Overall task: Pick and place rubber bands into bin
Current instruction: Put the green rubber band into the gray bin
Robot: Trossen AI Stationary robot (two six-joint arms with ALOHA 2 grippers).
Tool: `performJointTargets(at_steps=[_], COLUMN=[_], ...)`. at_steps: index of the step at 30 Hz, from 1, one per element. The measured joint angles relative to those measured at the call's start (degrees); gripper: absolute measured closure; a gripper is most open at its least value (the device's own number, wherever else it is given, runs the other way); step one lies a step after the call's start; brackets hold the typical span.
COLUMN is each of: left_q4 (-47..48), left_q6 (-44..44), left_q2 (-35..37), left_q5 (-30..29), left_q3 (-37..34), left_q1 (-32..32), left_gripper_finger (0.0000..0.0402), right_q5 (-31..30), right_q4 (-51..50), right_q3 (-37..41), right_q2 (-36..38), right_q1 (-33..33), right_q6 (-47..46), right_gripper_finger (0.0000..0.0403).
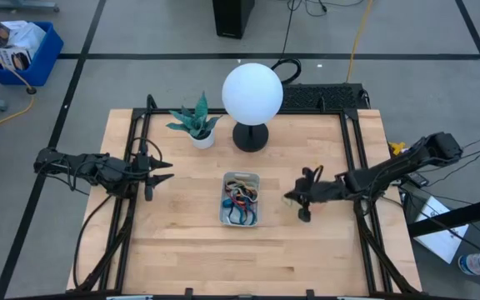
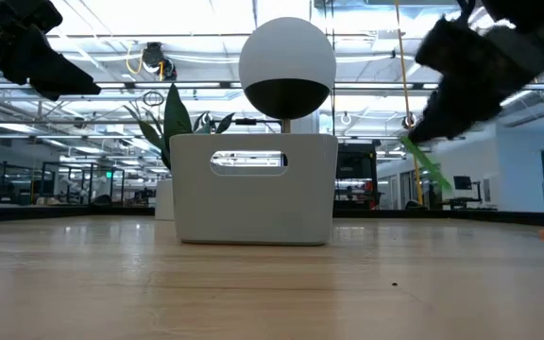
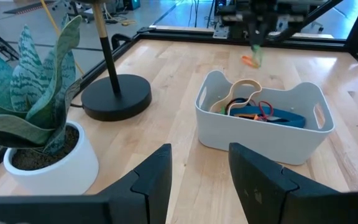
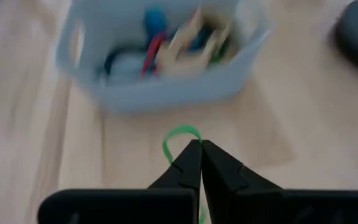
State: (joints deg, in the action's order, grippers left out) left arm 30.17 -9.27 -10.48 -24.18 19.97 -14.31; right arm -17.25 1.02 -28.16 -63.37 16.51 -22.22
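The bin is a small pale rectangular tray with cut-out handles at mid-table. It holds several rubber bands in tan, blue, red and orange. My right gripper hovers just right of the bin and is shut on a green rubber band. The green band also shows in the low view and far off in the left wrist view. My left gripper is open and empty, above the table left of the bin, pointing toward it. My right gripper pinches the green rubber band between its two fingertips. A small loop of the band sticks out beyond the tips toward the bin. The fingers come from the table's right. The band's other part hangs slack below them, clear of the table.
A white globe lamp on a black base and a potted plant stand at the far side behind the bin. A small orange thing lies on the table right of the bin. A blue crate is on the floor.
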Motion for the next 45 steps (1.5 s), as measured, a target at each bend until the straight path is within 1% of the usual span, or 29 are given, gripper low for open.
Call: performJointTargets(at_steps=[3,5,10,12,13,15,18,21,25,29,33,41,45], left_q4=[-0.02,-0.02,-0.27,-0.27,-0.28,-0.28,-0.33,-0.37,-0.37,-0.37,-0.36,-0.31,-0.28], left_q6=[-0.25,-0.24,-0.03,-0.01,-0.01,-0.03,-0.05,-0.03,-0.05,-0.01,-0.05,-0.05,-0.05], left_q2=[-0.02,-0.02,0.0,-0.01,0.0,-0.02,-0.01,0.0,0.0,-0.02,-0.02,-0.01,-0.02], left_q5=[0.0,0.0,0.0,0.0,0.0,0.0,0.0,0.02,0.02,0.02,0.02,0.12,0.13], left_q3=[0.0,0.0,0.0,0.0,0.0,0.0,0.0,0.0,-0.01,0.0,-0.02,-0.01,-0.01], left_q1=[0.01,0.01,0.0,0.0,0.01,0.01,0.0,0.01,0.0,0.0,0.0,-0.01,-0.01], left_gripper_finger=[0.0236,0.0236,0.0236,0.0236,0.0236,0.0236,0.0236,0.0236,0.0236,0.0236,0.0236,0.0236,0.0236], right_q5=[-3.02,-4.92,-5.28,-5.22,-5.14,-4.23,0.32,1.27,2.86,6.52,9.97,10.03,10.05], right_q4=[3.66,8.26,23.86,27.78,27.93,25.75,19.81,9.95,-2.15,-7.36,-7.56,-7.36,-7.21], right_q3=[-0.02,-0.02,-0.08,-1.08,-2.23,-5.71,-13.42,-21.81,-32.8,-40.3,-42.89,-42.99,-42.99], right_q2=[3.17,4.98,7.62,7.89,7.93,7.93,6.92,4.62,-0.99,-8.08,-14.79,-26.4,-31.21], right_q1=[-1.97,-3.24,-6.41,-7.54,-8.01,-8.83,-10.11,-10.76,-11.3,-11.84,-12.44,-12.48,-12.44], right_q6=[-1.84,-1.32,9.64,13.59,15.45,19.05,23.48,25.43,27.56,27.72,29.0,28.89,26.9], right_gripper_finger=[0.0402,0.0402,0.0403,0.0403,0.0403,0.0403,0.0403,0.0403,0.0403,0.0403,0.0403,0.0403,0.0403])
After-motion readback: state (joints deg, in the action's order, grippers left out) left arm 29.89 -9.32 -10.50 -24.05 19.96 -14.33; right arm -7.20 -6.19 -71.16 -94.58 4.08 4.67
